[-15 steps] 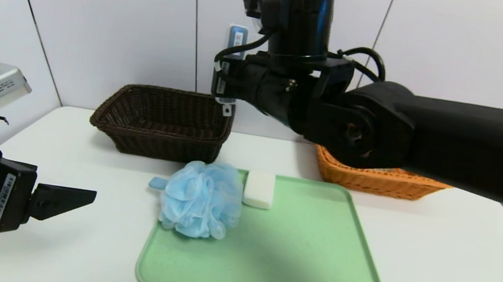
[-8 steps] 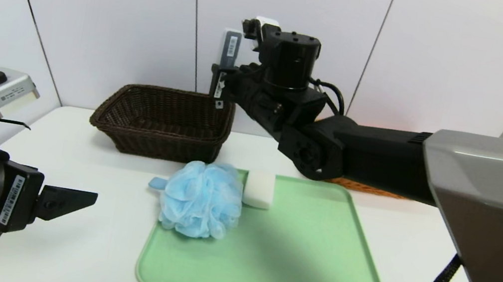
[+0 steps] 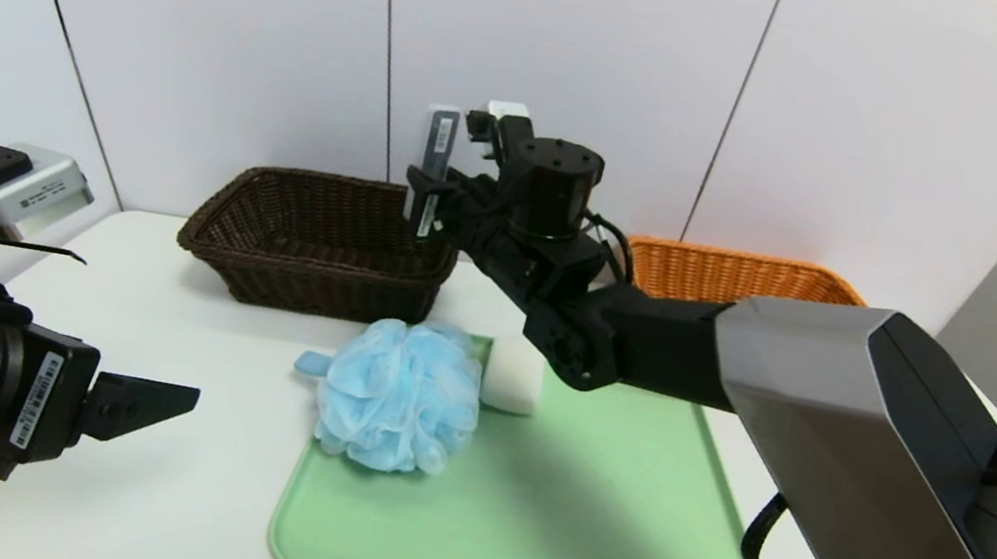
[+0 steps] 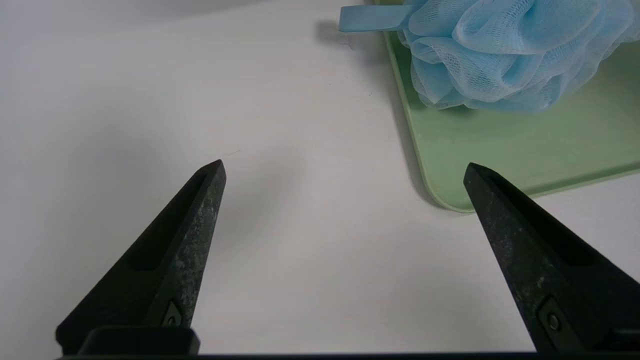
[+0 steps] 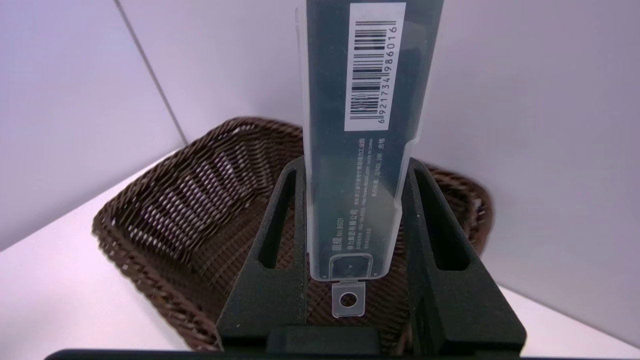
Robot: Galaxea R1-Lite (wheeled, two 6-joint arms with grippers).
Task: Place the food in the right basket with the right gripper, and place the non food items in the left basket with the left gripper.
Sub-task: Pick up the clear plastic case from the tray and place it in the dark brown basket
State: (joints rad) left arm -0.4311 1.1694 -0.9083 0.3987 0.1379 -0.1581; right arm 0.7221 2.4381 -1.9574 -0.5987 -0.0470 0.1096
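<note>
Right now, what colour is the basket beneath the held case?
Dark brown basket, clearest in the right wrist view.

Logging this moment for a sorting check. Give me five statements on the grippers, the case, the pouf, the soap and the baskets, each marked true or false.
1. The right gripper is shut on the grey case. True.
2. The case is held over the orange basket. False: it is held upright above the near right edge of the dark brown basket.
3. The left gripper is shut on the blue pouf. False: its fingers stand wide open over the bare table, and the pouf lies on the green tray.
4. The white soap bar lies on the tray beside the pouf. True.
5. A bread loaf lies on the tray. False: no loaf shows there.
</note>
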